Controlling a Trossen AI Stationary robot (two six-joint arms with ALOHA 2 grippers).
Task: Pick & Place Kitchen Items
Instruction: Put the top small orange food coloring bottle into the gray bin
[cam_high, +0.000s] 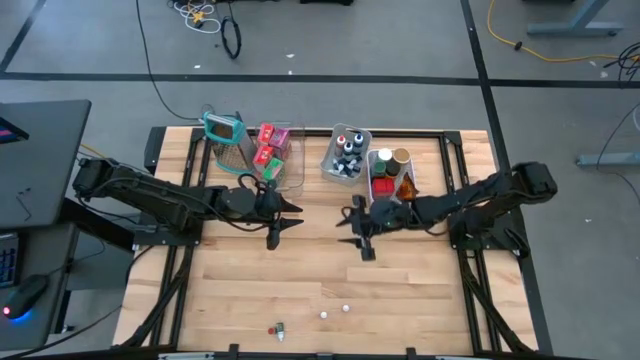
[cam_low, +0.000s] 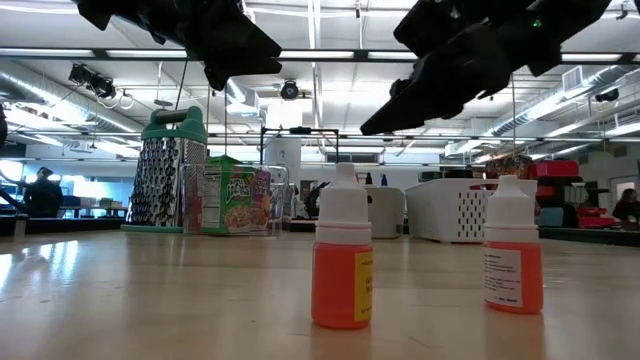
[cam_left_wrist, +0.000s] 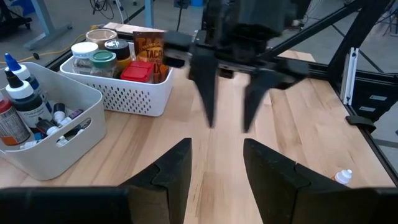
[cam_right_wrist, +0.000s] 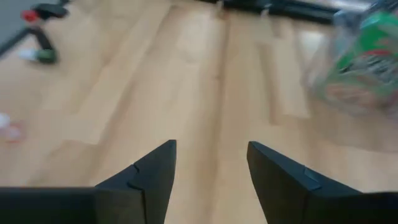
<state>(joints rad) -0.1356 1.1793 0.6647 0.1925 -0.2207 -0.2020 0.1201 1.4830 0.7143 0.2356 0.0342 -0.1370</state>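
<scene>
We see both dark arms reaching toward the middle of the light wooden table (cam_high: 300, 270), their grippers facing each other with bare wood between them. The left gripper (cam_high: 283, 219) hangs above the boards with its two dark fingers (cam_left_wrist: 168, 171) spread apart and nothing between them. The right gripper (cam_high: 352, 225) hangs the same way, fingers parted and empty. At the far edge stands the clear plastic bin (cam_high: 283, 155) holding red and pink packets (cam_high: 268, 143), with the teal-framed metal grater (cam_high: 224, 135) just beside it. Next along sits the grey bin (cam_high: 345, 155) filled with small dark-capped bottles (cam_left_wrist: 18, 93), and touching it the white perforated basket (cam_left_wrist: 124, 93) with lidded jars (cam_left_wrist: 93, 57), a red box (cam_left_wrist: 137, 73) and an orange packet. Near the front edge, well apart from both grippers, two small orange bottles with white caps (cam_low: 341, 250) stand upright, and a small green-and-red item (cam_high: 277, 328) lies close by.
</scene>
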